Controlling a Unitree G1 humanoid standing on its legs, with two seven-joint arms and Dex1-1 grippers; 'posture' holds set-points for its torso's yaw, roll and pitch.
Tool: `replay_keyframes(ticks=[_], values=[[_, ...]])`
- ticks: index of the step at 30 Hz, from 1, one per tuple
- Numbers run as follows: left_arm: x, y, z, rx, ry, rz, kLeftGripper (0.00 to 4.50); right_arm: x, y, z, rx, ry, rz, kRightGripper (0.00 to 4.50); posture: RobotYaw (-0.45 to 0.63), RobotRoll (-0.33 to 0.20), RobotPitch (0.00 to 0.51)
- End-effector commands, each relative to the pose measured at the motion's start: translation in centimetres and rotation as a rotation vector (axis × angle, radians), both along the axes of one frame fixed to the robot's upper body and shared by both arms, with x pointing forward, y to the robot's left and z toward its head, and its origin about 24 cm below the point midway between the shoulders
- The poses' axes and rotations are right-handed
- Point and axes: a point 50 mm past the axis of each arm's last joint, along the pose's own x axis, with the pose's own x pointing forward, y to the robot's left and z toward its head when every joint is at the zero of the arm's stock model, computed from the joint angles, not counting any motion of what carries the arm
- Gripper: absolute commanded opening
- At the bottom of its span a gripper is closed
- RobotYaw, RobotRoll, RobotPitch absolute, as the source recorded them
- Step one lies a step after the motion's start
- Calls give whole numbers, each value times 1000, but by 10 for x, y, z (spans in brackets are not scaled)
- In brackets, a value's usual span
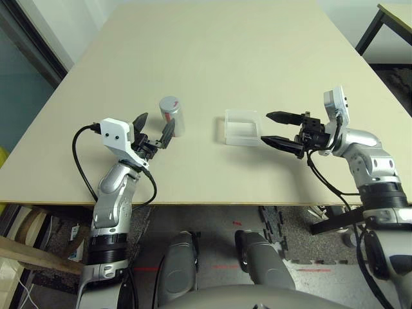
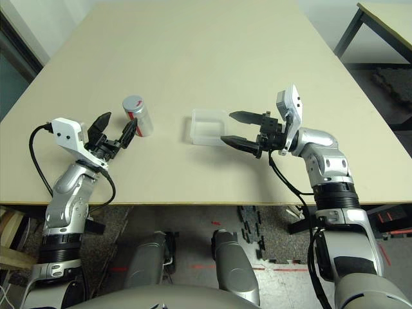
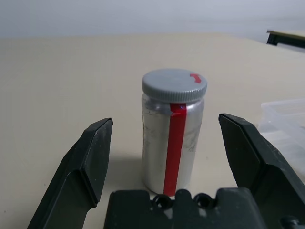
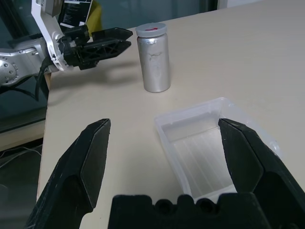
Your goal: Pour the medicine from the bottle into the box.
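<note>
The bottle [image 1: 172,116] stands upright on the table at the left, silver-grey with a red stripe and its grey cap [image 3: 174,84] on. My left gripper [image 1: 156,125] is open just short of it, one finger to each side, touching nothing. The box [image 1: 242,127], a clear shallow tray, lies to the bottle's right. At the box's right edge my right gripper [image 1: 266,127] is open and holds nothing. In the right wrist view the box [image 4: 209,143] lies ahead between the fingers, with the bottle [image 4: 154,59] beyond it. The medicine is hidden.
The beige table [image 1: 212,51] stretches far back beyond both things. Its front edge [image 1: 193,203] runs close under both forearms. A second table with dark legs [image 1: 393,19] stands off to the far right.
</note>
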Motion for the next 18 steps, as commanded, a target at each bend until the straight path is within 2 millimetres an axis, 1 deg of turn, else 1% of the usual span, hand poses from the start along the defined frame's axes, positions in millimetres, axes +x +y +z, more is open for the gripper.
replay_keyframes(ticks=[1, 10, 18], values=[[3, -6, -6, 16, 24, 11, 4470, 0, 1, -2, -1, -5, -9, 4500, -32, 0, 138], [19, -15, -6, 2, 39, 27, 4470, -1, 1, -3, -1, -6, -16, 4500, -47, 0, 137], [32, -19, -4, 0, 51, 27, 4470, -2, 5, -4, 5, -9, -13, 4500, -62, 0, 133]])
